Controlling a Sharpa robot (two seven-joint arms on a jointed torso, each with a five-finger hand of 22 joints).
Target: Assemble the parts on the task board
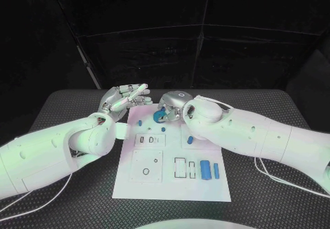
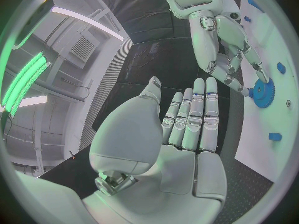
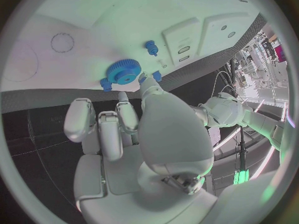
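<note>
Up near the far edge of the task board (image 1: 172,188) sat a blue gear (image 1: 160,116), flat on the white plate, toothed round its rim with a raised hub at its middle. Touched at its edge by the fingertips (image 3: 148,82) of the right hand (image 1: 177,106), reaching down from above with fingers bent toward it; whether actually pinched or only touched, impossible to tell. Flanked by small blue pegs: one (image 3: 151,47) standing just beyond the gear, two more (image 3: 106,85) close beside its rim near the fingers.

Beside it, over the board's far left corner, hovered the left hand (image 1: 127,98), palm sideways, fingers apart and stretched out, holding nothing. Kept apart from the gear and from the right hand.

Nearer along the board lay further parts: a small blue piece (image 1: 139,122) left of the gear, another (image 1: 190,140) partly tucked under the right arm, then two blue cylinders (image 1: 205,169) side by side toward the near right, next to rectangular recesses (image 1: 180,168). Carried on a black tabletop (image 1: 68,109), with both white arms crossing in over the board's sides.
</note>
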